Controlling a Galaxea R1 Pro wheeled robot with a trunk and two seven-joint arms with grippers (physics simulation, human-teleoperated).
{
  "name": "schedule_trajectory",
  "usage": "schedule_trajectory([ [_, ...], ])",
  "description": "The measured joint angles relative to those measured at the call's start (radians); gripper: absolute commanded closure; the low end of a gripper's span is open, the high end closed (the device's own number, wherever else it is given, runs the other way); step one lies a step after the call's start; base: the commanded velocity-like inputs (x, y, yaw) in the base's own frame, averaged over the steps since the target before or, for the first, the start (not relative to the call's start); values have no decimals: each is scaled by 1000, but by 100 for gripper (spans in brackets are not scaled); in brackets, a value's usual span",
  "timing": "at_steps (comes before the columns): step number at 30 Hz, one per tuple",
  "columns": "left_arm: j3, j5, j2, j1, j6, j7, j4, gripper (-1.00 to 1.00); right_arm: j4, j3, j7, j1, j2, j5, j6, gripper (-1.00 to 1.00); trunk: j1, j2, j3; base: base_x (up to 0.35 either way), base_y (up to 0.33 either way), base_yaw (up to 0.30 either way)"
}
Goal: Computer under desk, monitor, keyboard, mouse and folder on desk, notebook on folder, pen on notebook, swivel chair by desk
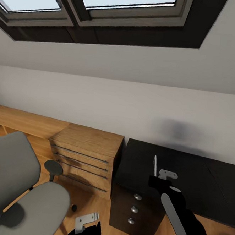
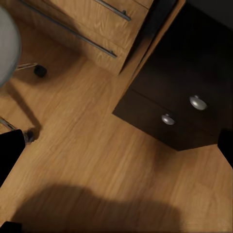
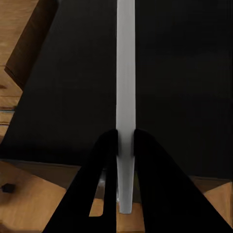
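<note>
While the pen (image 3: 125, 73) is pinched between the two black fingers (image 3: 104, 165) of the right gripper (image 3: 125, 145), it hangs above the black top of the desk (image 1: 187, 173), over the corner that sits on the drawer unit (image 1: 134, 208). Its long axis runs straight on from the fingers, away from the robot, toward the white wall (image 1: 132, 108) behind the desk. No folder or notebook shows on the part of the desk in the head view, so I judge that the pen will need another place, further along the desk from this corner. The right arm is the nearer one to the desk. The left gripper (image 1: 86, 222) is low beside the swivel chair (image 1: 22, 191), on the side toward the desk; I cannot tell how its jaws stand.
</note>
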Motion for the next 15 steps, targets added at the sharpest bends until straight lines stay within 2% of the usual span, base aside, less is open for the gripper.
schedule_trajectory([
  [4, 1, 2, 0, 0, 1, -1, 1, -100, 1, -6, 0, 0, 0, -6, -1, 100, -16, 28, 14, -86, 0, -141],
  [12, 0, 3, -1, 0, 0, 0, 4, -100, 6, -63, 0, 0, -1, -59, 2, 100, -16, 28, 18, -21, 0, -222],
  [15, -2, 3, -2, 0, 0, 2, 8, -100, 8, -72, 0, 0, -1, -68, 2, 100, -16, 28, 20, -4, 0, -255],
])
